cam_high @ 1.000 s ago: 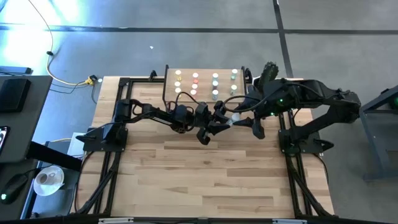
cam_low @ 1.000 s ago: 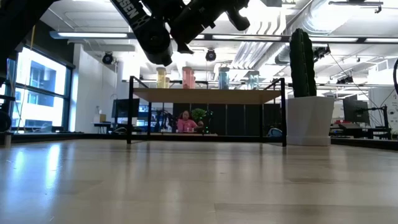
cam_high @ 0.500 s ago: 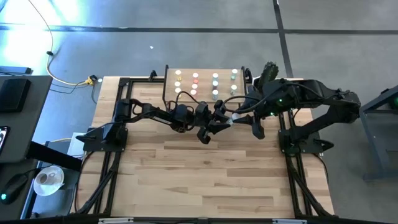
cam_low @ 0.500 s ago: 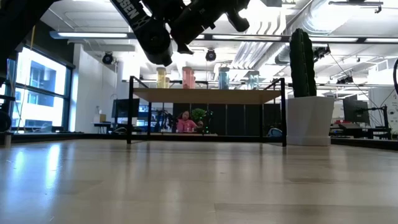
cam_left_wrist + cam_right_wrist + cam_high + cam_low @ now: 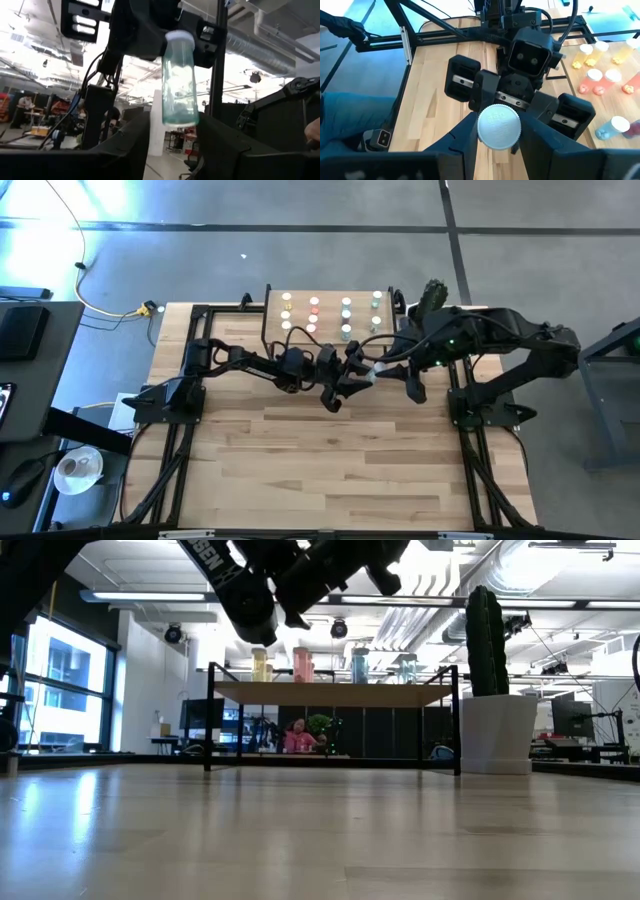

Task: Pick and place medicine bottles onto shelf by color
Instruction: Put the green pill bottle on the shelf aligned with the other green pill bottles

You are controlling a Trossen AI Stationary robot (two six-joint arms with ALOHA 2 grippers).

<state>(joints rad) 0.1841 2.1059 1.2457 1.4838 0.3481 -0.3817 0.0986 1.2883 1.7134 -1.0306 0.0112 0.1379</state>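
Note:
A pale green medicine bottle (image 5: 179,85) with a white cap hangs in midair over the table's middle, between my two grippers. My right gripper (image 5: 498,131) comes from the table's right and is shut on it. My left gripper (image 5: 172,135) faces it from the left, open, its fingers standing on either side of the bottle's bottom end. In the high view the two grippers meet at the bottle (image 5: 368,370). The shelf (image 5: 275,315) stands at the far edge with several bottles (image 5: 303,665) upright on its top board. My right gripper pinches the bottle's white cap (image 5: 495,120) by its round side between the two fingers. The fingers come slanting downward from the table's right and lie along the bottle. The bottle is lifted clear, its bottom end pointing away toward the left gripper.
A white pot with a cactus (image 5: 497,730) stands to the right of the shelf (image 5: 335,693). Black arm frames run along both table sides (image 5: 180,395). Bare wood lies toward the near edge (image 5: 330,470). A person sits far behind the table (image 5: 297,737).
My right gripper has shut on the bottle's cap, and my left gripper has then opened around the bottle's bottom end. Both arms have kept their places, and the bottle stays in midair between them.

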